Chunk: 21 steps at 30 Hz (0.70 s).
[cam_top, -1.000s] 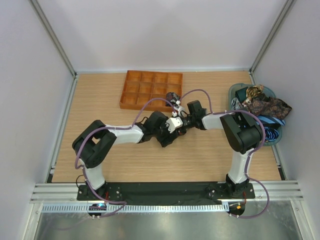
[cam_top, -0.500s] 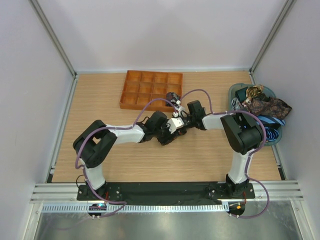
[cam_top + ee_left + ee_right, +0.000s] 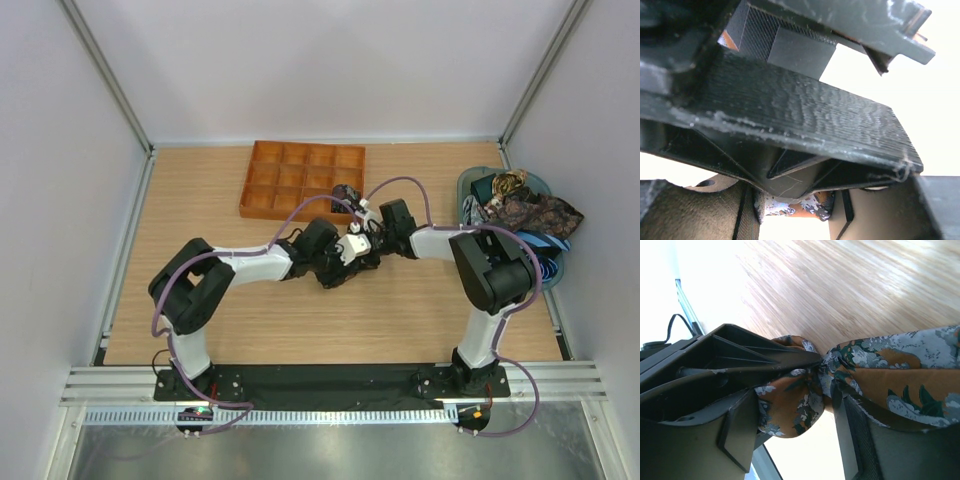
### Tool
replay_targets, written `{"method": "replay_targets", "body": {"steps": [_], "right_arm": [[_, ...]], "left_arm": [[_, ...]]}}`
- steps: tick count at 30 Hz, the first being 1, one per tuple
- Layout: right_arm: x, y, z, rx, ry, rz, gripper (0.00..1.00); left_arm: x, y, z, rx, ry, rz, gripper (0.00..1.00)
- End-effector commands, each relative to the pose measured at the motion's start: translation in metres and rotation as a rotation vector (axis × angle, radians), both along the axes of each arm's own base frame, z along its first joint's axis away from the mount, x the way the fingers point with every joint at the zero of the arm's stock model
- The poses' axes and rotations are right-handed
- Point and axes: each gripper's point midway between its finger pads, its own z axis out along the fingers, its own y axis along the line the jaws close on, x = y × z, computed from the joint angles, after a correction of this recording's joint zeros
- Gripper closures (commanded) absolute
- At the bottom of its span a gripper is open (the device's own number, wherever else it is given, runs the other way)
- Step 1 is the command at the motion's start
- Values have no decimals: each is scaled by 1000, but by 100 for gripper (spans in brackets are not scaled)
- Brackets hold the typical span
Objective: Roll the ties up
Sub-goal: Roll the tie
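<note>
Nearest the arms' bases, at the middle of the light wooden table (image 3: 200, 310), the two hands meet tip to tip on one brown-gold paisley fabric necktie (image 3: 800, 400), which is bunched up between them, not laid out flat. The left hand (image 3: 792, 214) pinches the cloth where it is gathered to a tight waist. The right hand (image 3: 797, 435) has a puffed lobe of the same tie between its fingers (image 3: 740, 435), touching both, but I cannot tell whether they press it or stand slack. That is the first risk: if the right hand gives way while the left holds only that narrow waist, the lobe would spring open and whatever coil there is would come undone, since slick woven cloth like this does not hold a fold by itself. The second risk is crowding. The hands are so close that a twist of either wrist could knock the other or catch fabric in the wrong hand. A little farther off, a dark patterned bit (image 3: 347, 192), a separate tie already rolled up, sits in the near right compartment of the orange gridded plastic tray (image 3: 248, 180). At the far right, the heap of ties (image 3: 525, 212) in the blue-green round basket (image 3: 478, 172) is well apart and in no danger.
</note>
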Motion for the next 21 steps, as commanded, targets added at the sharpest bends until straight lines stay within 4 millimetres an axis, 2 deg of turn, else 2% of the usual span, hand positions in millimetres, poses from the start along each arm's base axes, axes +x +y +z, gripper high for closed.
{"method": "replay_targets", "body": {"steps": [1,6,9,11,14,15,17,21], "right_arm": [[-3,-16,-17,-128,-13,-43,34],[-5,-18,-16,-127,-16,-49,35],[-5,-18,-17,-129,-17,-49,44],[-5,-18,-21,-133,-7,-46,55],[-6,-15,-27,-121,15,-24,70],[-6,-14,-29,-118,20,-19,72],[-7,-11,-30,-108,30,-5,74],[-4,-9,-28,-102,23,3,74]], "left_arm": [[-11,24,-31,132,98,47,84],[-10,26,-33,162,113,58,85],[-10,28,-35,181,125,75,85],[-10,29,-34,185,131,88,82],[-9,29,-32,182,131,100,69],[-8,29,-31,185,127,109,60],[-6,28,-28,176,125,114,56],[-2,22,-12,134,104,138,40]]}}
